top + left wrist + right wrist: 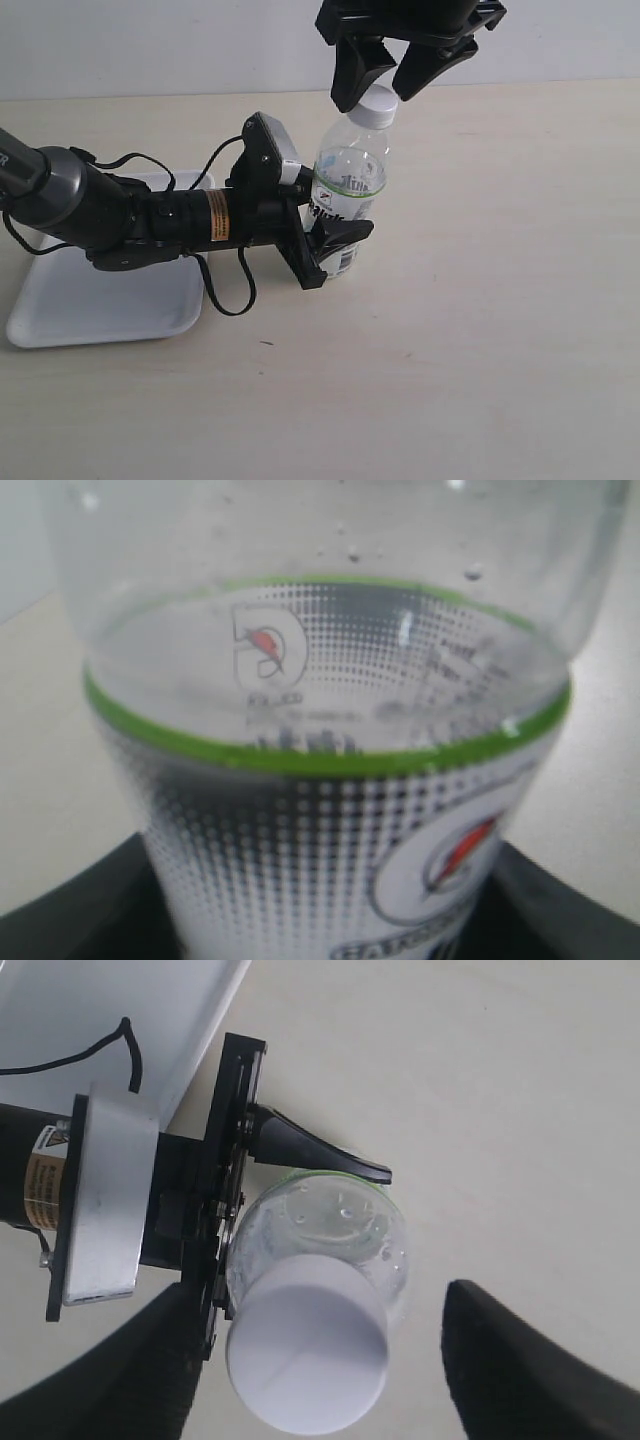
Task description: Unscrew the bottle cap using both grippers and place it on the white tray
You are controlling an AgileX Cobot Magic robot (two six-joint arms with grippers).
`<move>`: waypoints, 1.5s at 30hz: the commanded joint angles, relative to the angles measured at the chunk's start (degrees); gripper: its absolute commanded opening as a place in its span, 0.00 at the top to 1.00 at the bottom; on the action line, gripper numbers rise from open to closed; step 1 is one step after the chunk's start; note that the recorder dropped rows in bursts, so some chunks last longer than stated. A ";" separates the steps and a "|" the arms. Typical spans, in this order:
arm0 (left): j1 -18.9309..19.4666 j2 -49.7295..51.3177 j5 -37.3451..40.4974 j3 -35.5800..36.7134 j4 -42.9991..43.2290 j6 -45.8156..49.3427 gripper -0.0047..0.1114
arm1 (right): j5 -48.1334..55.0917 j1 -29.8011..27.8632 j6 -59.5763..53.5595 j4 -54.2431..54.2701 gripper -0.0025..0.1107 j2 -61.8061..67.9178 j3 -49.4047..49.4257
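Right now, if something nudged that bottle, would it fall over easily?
Probably not. The bottle looks empty, with only droplets inside, so it is likely light. Its clear plastic wall may dent if squeezed. The left gripper clamps its label, steadying it.

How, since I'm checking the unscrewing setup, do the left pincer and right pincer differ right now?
Grip: the left pincer is shut on the bottle at its label; the right pincer stands open, fingers either side of the bottle cap with gaps.
Pose: the left pincer reaches in sideways; the right pincer points down from above.
Both are black and two-fingered, working at the same bottle.
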 commanded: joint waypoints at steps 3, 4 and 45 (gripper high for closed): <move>0.05 -0.19 2.69 -0.01 0.59 0.15 0.96 | -0.23 0.06 -0.07 -0.15 0.44 -0.12 0.32; 0.05 -0.19 2.69 -0.01 0.59 0.15 0.96 | -0.23 0.06 -0.07 -0.03 0.44 -0.12 0.32; 0.05 -0.19 2.69 -0.01 0.59 0.15 0.96 | -0.23 0.06 -8.08 0.41 0.44 -0.12 0.32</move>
